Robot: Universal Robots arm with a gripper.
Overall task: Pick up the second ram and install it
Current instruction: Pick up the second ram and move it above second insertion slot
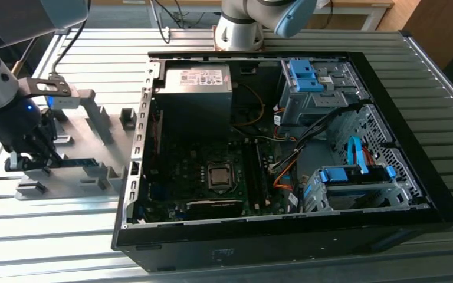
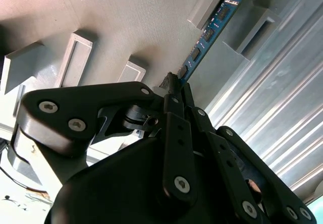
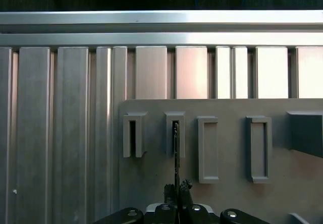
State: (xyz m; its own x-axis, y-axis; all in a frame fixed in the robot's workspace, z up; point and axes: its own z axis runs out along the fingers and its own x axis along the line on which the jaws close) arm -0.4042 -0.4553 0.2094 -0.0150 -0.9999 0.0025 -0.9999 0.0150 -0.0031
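Note:
The second ram (image 2: 204,37) is a thin blue-green stick with small dark chips. It stands on edge in the slotted blocks of the grey fixture (image 2: 126,22), its far end inside a block. My gripper (image 2: 175,82) is shut on its near end. In the first wrist view the ram (image 3: 175,148) shows edge-on, running from my gripper (image 3: 177,187) into a slot of the fixture (image 3: 227,148). In the exterior view my gripper (image 1: 31,160) is low over the fixture (image 1: 92,118) at that view's left, with the ram (image 1: 81,160) beside it.
An open computer case (image 1: 400,118) lies to the exterior view's right of the fixture. Inside it are the motherboard with its CPU socket (image 1: 220,175), a power supply (image 1: 199,76), cables and blue drive-bay clips (image 1: 301,73). Another arm's base (image 1: 238,29) stands behind on the ribbed metal table (image 1: 45,236).

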